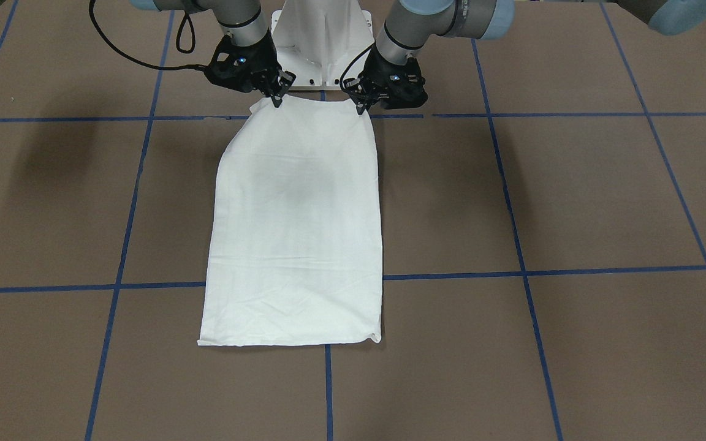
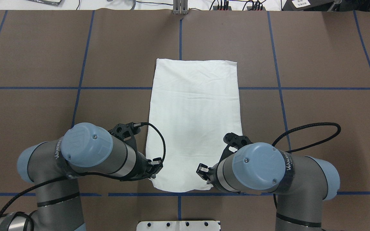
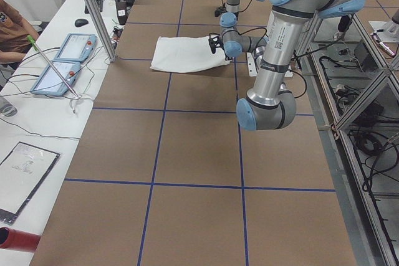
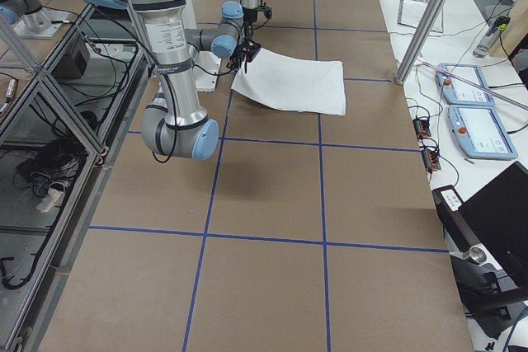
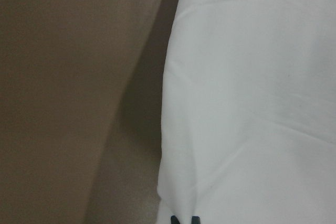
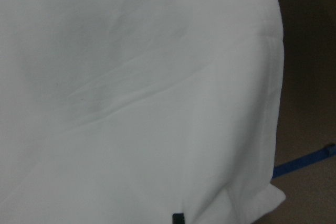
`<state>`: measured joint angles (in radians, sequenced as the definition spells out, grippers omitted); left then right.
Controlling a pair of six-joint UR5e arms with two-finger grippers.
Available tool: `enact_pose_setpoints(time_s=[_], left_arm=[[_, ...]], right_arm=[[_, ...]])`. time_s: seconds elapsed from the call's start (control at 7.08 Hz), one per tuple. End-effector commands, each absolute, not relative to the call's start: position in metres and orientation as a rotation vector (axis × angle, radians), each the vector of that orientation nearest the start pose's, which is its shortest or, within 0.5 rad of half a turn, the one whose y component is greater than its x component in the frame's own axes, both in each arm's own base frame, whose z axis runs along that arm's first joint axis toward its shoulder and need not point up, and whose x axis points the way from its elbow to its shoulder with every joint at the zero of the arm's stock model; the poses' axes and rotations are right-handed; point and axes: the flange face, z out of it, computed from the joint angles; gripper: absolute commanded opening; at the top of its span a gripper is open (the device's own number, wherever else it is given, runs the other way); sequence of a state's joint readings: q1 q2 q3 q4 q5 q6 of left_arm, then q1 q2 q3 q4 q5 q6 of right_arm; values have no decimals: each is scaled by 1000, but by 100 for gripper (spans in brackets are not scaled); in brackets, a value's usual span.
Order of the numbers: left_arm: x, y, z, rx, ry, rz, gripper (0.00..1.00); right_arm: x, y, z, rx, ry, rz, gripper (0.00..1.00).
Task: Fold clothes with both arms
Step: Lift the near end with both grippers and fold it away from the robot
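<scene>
Shirt [image 1: 298, 226]: a long white folded strip lying in the middle of the table [image 1: 573, 196], with the narrow end nearest the robot raised a little. The left jaws are pinched narrow on one corner of that end and the right jaws on the other. The cloth looks light, soft and limp. It would likely sag between the two holds and drag on the table, so the corners want carrying level and taut. Several layers probably meet there, and a pinch on only the top one could let the fold slip open.
</scene>
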<state>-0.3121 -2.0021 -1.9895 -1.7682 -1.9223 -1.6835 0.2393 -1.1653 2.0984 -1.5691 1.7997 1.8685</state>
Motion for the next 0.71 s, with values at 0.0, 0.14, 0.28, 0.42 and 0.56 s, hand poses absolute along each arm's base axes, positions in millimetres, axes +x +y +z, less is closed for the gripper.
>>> enact_pose_setpoints(time_s=[0.0, 0.14, 0.28, 0.42, 0.56], left_arm=[[480, -222, 209, -278, 1044, -182, 0], [459, -208, 201, -290, 1028, -170, 0], [443, -195, 191, -308, 1030, -163, 0], [444, -191, 187, -332, 1035, -157, 0], [451, -190, 179, -346, 1045, -140, 0]], right_arm=[[-479, -197, 190, -329, -986, 290, 0], [-477, -186, 189, -384, -979, 252, 0], [-473, -183, 186, -417, -981, 232, 0], [-471, -190, 186, -410, -985, 245, 0], [-468, -203, 187, -396, -986, 271, 0]])
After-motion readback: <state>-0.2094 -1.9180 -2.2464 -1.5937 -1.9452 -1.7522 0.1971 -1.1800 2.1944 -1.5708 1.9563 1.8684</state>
